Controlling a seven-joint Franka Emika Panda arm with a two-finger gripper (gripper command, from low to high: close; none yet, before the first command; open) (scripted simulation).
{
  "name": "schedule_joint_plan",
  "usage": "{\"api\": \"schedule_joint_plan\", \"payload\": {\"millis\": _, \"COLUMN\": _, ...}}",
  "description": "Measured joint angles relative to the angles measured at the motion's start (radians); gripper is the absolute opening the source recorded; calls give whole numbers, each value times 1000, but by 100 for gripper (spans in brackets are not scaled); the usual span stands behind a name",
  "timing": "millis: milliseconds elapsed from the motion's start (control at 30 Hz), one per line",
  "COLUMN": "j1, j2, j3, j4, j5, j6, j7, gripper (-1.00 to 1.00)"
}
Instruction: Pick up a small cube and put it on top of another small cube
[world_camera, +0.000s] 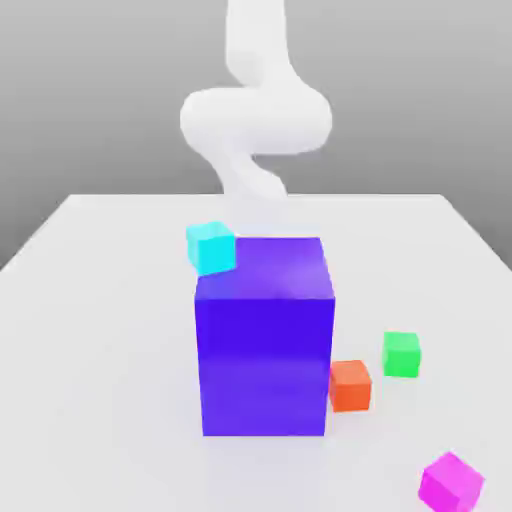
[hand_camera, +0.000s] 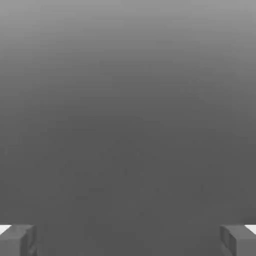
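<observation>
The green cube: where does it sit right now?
In the exterior view, the green cube sits toward the right, on the table, with the orange-red cube its nearest neighbour.

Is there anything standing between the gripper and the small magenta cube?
Probably yes: the big blue block stands between the arm's side of the table and the magenta cube, toward the exterior view's left.
</observation>
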Motion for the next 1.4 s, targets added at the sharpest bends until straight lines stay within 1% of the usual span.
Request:
{"api": "schedule_joint_plan", "payload": {"millis": 600, "j1": 95, "j2": 659, "j3": 152, "j4": 3, "j5": -103, "j6": 196, "j7": -27, "gripper": 0}}
{"api": "schedule_joint_plan", "payload": {"millis": 967, "j1": 188, "j2": 1056, "j3": 195, "j4": 7, "j5": -159, "j6": 319, "j7": -47, "gripper": 0}}
{"api": "schedule_joint_plan", "payload": {"millis": 1100, "j1": 230, "j2": 1202, "j3": 154, "j4": 34, "j5": -204, "j6": 418, "j7": -18, "gripper": 0}}
{"api": "schedule_joint_plan", "payload": {"millis": 1133, "j1": 238, "j2": 1227, "j3": 144, "j4": 40, "j5": -213, "j6": 438, "j7": -11, "gripper": -100}}
{"api": "schedule_joint_plan", "payload": {"millis": 1333, "j1": 241, "j2": 1240, "j3": 140, "j4": 43, "j5": -218, "j6": 447, "j7": -7, "gripper": -100}}
{"api": "schedule_joint_plan", "payload": {"millis": 1400, "j1": 231, "j2": 1205, "j3": 153, "j4": 35, "j5": -204, "j6": 420, "j7": -17, "gripper": -100}}
